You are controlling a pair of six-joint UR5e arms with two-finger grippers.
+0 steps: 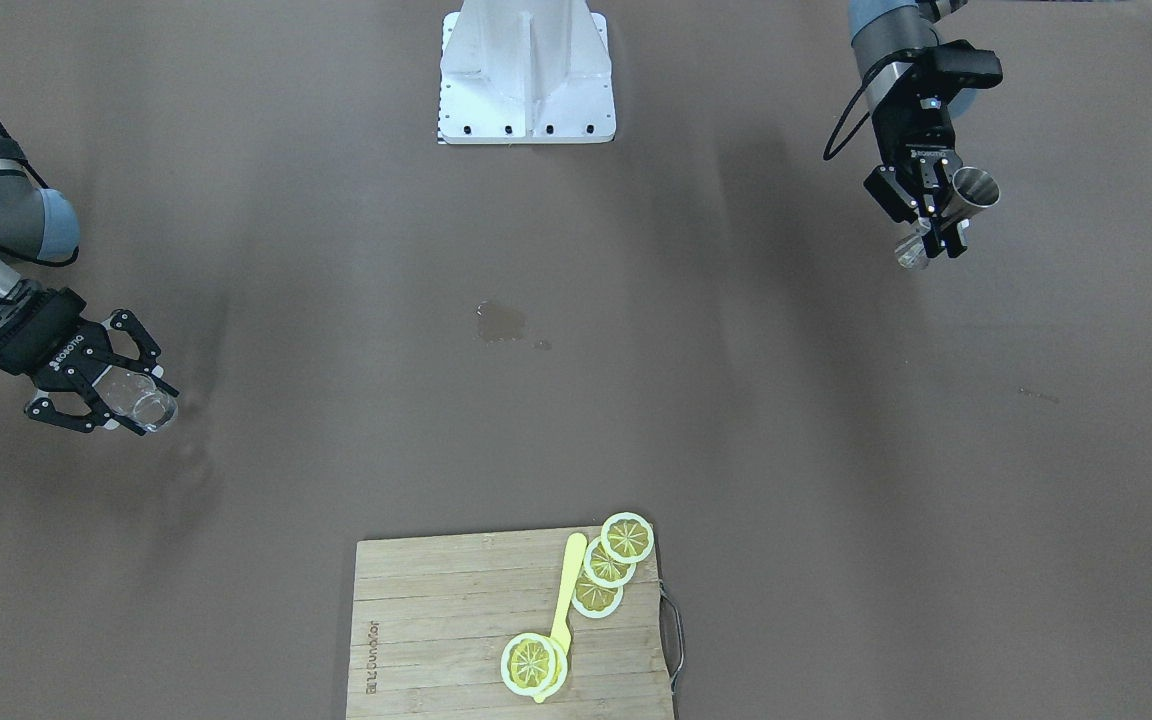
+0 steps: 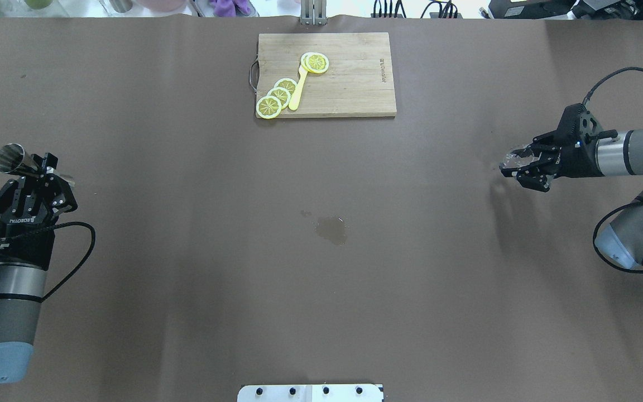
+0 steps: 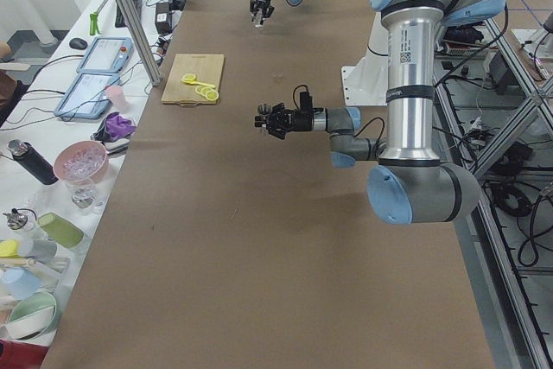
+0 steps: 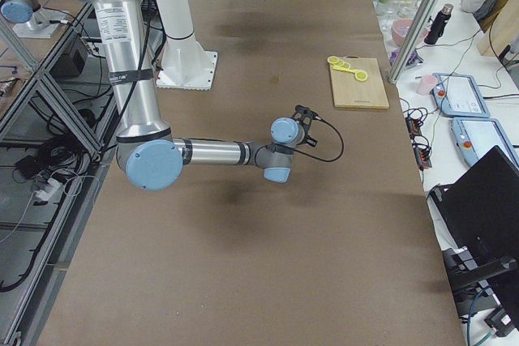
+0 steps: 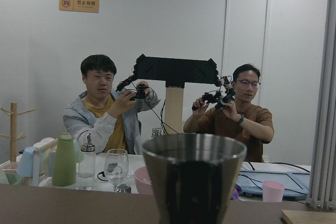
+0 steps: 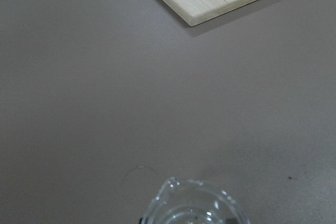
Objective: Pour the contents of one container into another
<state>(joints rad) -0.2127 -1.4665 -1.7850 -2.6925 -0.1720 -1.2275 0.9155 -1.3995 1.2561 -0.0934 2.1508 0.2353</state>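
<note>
L gripper (image 1: pixel 941 228) clamps upright steel cone jigger (image 1: pixel 976 188); R gripper (image 1: pixel 136 406) holds clear glass cup (image 1: pixel 156 408); opp ends of table (image 2: pixel 187 290); risk: tilt spills en route.

The left arm (image 2: pixel 4 324) and right arm (image 2: pixel 637 152) are silver-grey tubes with black bands and light-blue joint caps (image 1: pixel 58 225). Each ends in a black two-finger claw, the left claw (image 1: pixel 939 228) and the right claw (image 1: pixel 141 408), lettered ROBOTIQ in white. A black cable (image 2: pixel 93 241) loops off each wrist. The white base (image 1: pixel 526 70) carries black screws (image 1: pixel 508 129) along its flange.
</note>
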